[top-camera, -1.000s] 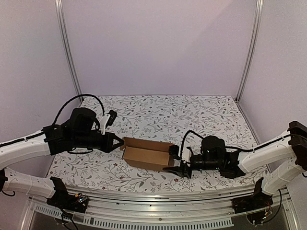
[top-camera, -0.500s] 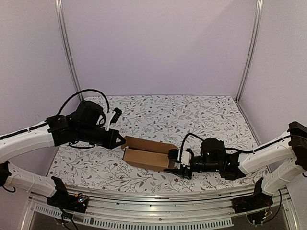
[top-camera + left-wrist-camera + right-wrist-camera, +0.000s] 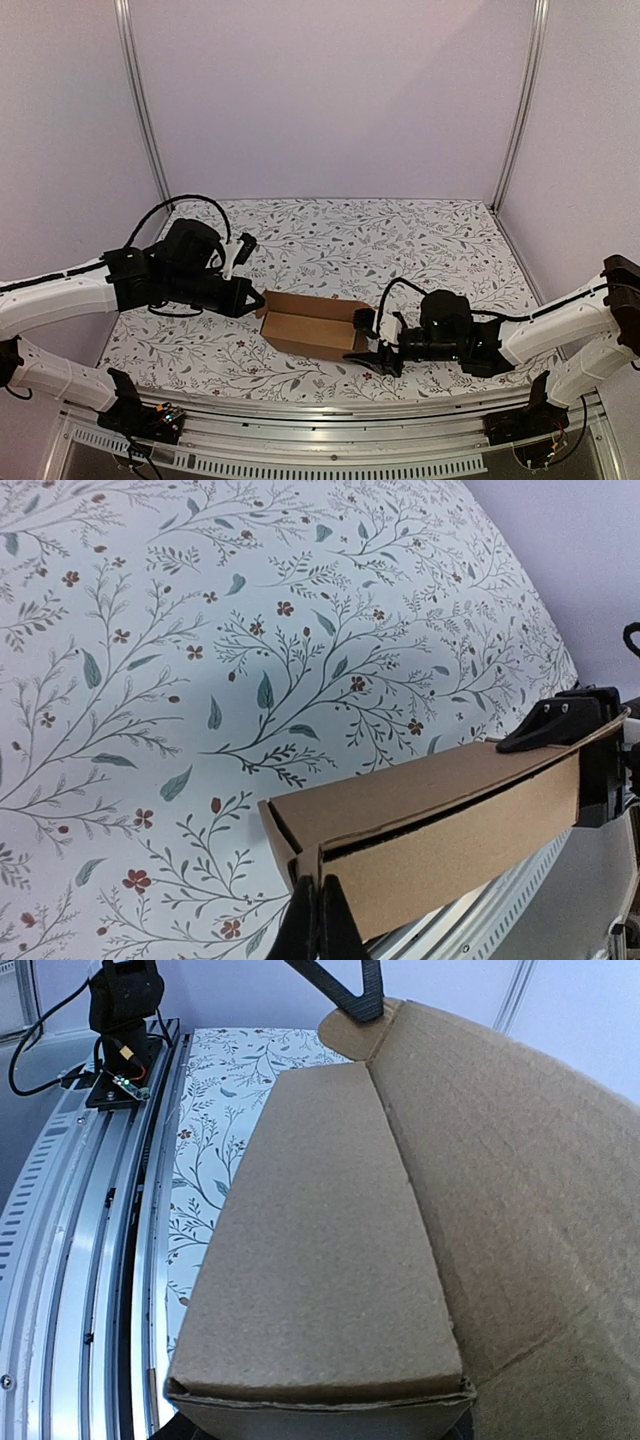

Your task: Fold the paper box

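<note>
- Your right gripper (image 3: 366, 336) sat nearest you, jaws clamped across the right end of the paper box (image 3: 305, 326)
- The box was held partly folded, walls raised, above the floral table (image 3: 420, 240), toward its near edge
- Your left gripper (image 3: 258, 298), further back, had its fingers pressed together, tips at the box's left corner

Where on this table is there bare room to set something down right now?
Free: the far stretch of the table, between the paper box and the back wall, and the far right corner. Crowded: the near middle, where the left pincer and right pincer meet the box's ends.
</note>
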Robot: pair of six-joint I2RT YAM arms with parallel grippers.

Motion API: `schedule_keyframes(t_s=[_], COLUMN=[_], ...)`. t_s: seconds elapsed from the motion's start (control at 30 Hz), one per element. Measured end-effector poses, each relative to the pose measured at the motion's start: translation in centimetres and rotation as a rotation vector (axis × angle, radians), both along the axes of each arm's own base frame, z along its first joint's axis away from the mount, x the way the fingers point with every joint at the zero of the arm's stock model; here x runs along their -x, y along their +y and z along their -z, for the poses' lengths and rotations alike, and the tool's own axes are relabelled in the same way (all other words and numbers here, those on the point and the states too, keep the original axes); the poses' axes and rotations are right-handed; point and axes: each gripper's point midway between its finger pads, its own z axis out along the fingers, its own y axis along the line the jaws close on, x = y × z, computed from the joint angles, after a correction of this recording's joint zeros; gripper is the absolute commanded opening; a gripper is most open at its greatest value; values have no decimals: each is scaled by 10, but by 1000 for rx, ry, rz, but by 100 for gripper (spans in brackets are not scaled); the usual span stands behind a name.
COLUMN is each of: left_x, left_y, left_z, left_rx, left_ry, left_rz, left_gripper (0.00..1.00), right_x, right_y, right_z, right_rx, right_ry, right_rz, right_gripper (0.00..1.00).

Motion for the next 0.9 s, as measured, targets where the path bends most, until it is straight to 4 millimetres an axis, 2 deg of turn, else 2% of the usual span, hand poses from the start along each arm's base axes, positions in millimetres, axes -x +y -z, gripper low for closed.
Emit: schedule_keyframes(t_s=[0.27, 0.6, 0.9], left_x=[0, 7, 9], left_y=[2, 2, 5], left_z=[8, 24, 22], left_rx=[12, 16, 75], left_ry=[-19, -52, -102], left_rz=[-39, -64, -110], left_gripper=[0, 0, 0], right_x=[0, 4, 4], right_y=[2, 4, 8], right_z=[7, 24, 24], right_rx=[-29, -92, -159], right_ry=[72, 180, 247], right_rz=[25, 64, 87], right_gripper=[11, 12, 12])
